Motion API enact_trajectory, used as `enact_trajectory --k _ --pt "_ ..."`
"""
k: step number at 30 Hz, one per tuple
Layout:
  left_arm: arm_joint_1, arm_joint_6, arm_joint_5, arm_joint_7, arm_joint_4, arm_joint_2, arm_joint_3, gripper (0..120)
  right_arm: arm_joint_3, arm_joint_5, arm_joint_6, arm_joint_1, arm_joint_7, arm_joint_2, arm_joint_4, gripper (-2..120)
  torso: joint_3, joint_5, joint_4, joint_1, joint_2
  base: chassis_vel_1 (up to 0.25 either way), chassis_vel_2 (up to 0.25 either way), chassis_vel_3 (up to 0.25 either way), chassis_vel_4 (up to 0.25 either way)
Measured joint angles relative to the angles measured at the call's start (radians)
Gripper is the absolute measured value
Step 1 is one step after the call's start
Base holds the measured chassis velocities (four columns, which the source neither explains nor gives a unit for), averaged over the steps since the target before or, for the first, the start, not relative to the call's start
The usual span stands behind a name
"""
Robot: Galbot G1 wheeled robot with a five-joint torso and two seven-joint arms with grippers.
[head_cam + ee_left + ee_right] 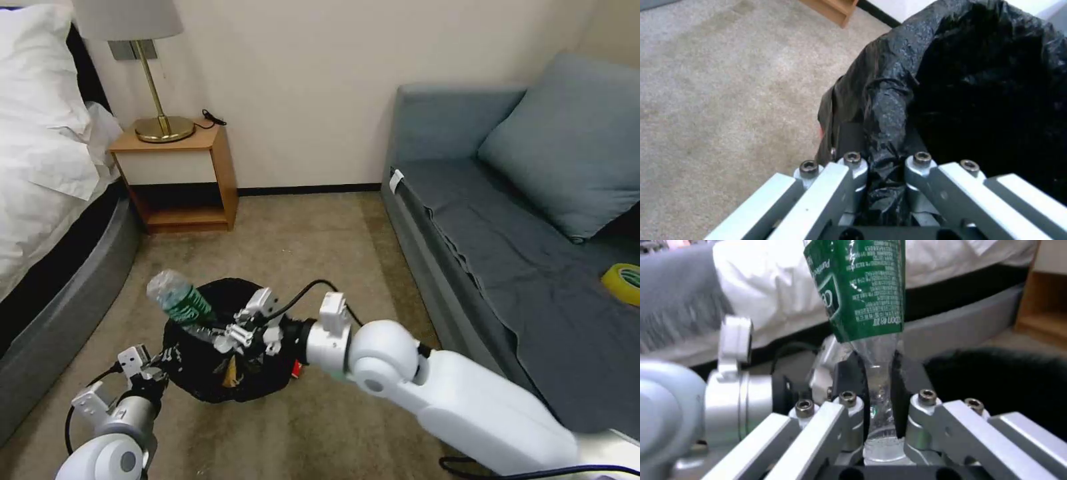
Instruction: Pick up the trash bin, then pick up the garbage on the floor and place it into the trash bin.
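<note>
**Bottle held over the bin**

While the trash bin [223, 363], lined with a black bag, is gripped at its rim by the left end effector [884, 173] in the lower left of the frame, closed tight on the bag fold, a clear bottle with green label [179, 303] is pinched near its neck by the right end effector [880, 390] above the bin's opening, tilted toward the upper left. A red scrap [298, 369] is seen by the bin's base on the carpet [320, 233].
</note>
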Motion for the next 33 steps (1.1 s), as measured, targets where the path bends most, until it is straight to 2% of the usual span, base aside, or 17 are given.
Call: enact_trajectory --k 6,11,15,16,18,21,25,26,29,33 --pt "0.002 0.000 -0.013 -0.001 -0.010 0.000 -0.003 4 -0.016 -0.087 0.030 -0.029 -0.030 0.019 -0.069 7 0.000 0.0001 0.0000 0.000 0.000 0.000 0.000 0.000 0.000" --pt "0.003 0.002 -0.016 -0.001 -0.013 0.002 -0.008 4 -0.016 -0.117 0.036 -0.046 -0.038 0.013 -0.086 17 0.000 0.0001 0.0000 0.000 0.000 0.000 0.000 0.000 0.000" --pt "0.003 0.004 -0.016 -0.001 -0.015 0.005 -0.010 4 -0.006 -0.140 0.042 -0.061 -0.041 0.010 -0.098 36 0.000 0.0001 0.0000 0.000 0.000 0.000 0.000 0.000 0.000" --pt "0.003 0.004 -0.016 -0.001 -0.015 0.005 -0.010 4 -0.006 -0.140 0.042 -0.061 -0.041 0.010 -0.098 36 0.000 0.0001 0.0000 0.000 0.000 0.000 0.000 0.000 0.000" --pt "0.003 0.005 -0.018 -0.002 -0.016 0.007 -0.011 4 0.001 -0.147 0.043 -0.066 -0.042 0.008 -0.100 45 0.000 0.0002 0.0000 0.000 0.000 0.000 0.000 0.000 0.000" --pt "0.003 0.006 -0.020 -0.003 -0.016 0.007 -0.012 4 0.006 -0.148 0.043 -0.068 -0.042 0.006 -0.100 52 0.000 0.0002 0.0000 0.000 0.000 0.000 0.000 0.000 0.000" --pt "0.002 0.010 -0.024 -0.004 -0.018 0.010 -0.016 4 0.034 -0.155 0.041 -0.080 -0.042 -0.013 -0.088 74 0.000 0.0002 0.0000 0.000 0.000 0.000 0.000 0.000 0.000" --pt "0.002 0.010 -0.024 -0.004 -0.018 0.010 -0.016 4 0.034 -0.155 0.041 -0.080 -0.042 -0.013 -0.088 74 0.000 0.0002 0.0000 0.000 0.000 0.000 0.000 0.000 0.000" --pt "0.001 0.016 -0.027 -0.004 -0.020 0.013 -0.023 4 0.079 -0.180 0.045 -0.107 -0.018 -0.049 -0.046 88 0.000 0.0003 0.0000 0.000 0.000 0.000 0.000 0.000 0.000" --pt "0.001 0.017 -0.029 -0.004 -0.021 0.015 -0.029 4 0.120 -0.228 0.074 -0.157 0.040 -0.090 0.010 98 0.000 0.0002 -0.0001 0.000 0.000 0.000 0.000 0.000 0.000"
